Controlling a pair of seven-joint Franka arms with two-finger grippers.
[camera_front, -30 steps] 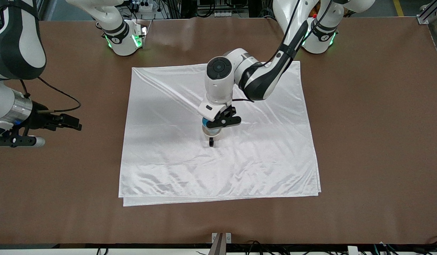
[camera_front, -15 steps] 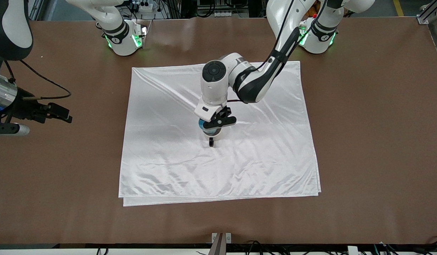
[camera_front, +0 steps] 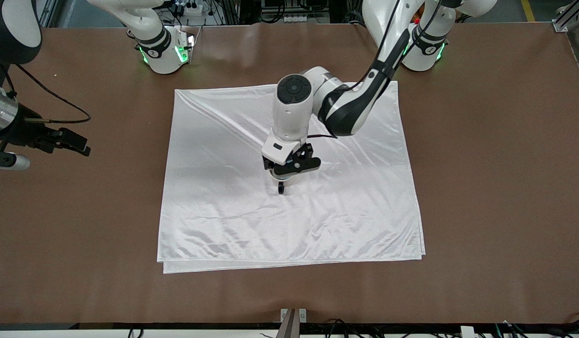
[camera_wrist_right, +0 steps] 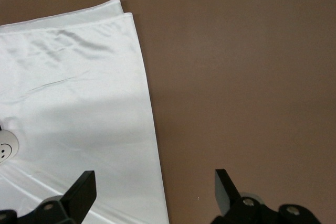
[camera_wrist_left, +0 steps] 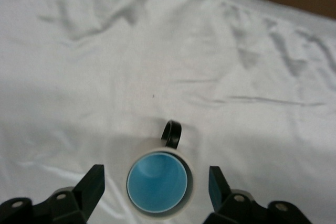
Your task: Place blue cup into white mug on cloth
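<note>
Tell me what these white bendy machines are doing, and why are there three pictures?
They are two robot arms bolted to a brown table. Each one ends in a two-finger pincher called a tool.

The big picture comes from a camera high up, looking at both arms. The other two come from little cameras on the arms' wrists, looking down past the fingers.

On the table lies a shiny white cloth. On it stands a white mug with a black handle, and a blue cup sits inside it.

The left tool hangs right over the mug. Its fingers are spread apart on either side, touching nothing, so it holds nothing.

The right tool waits off to the side, over the cloth's edge at the right arm's end of the table, open and empty too.
</note>
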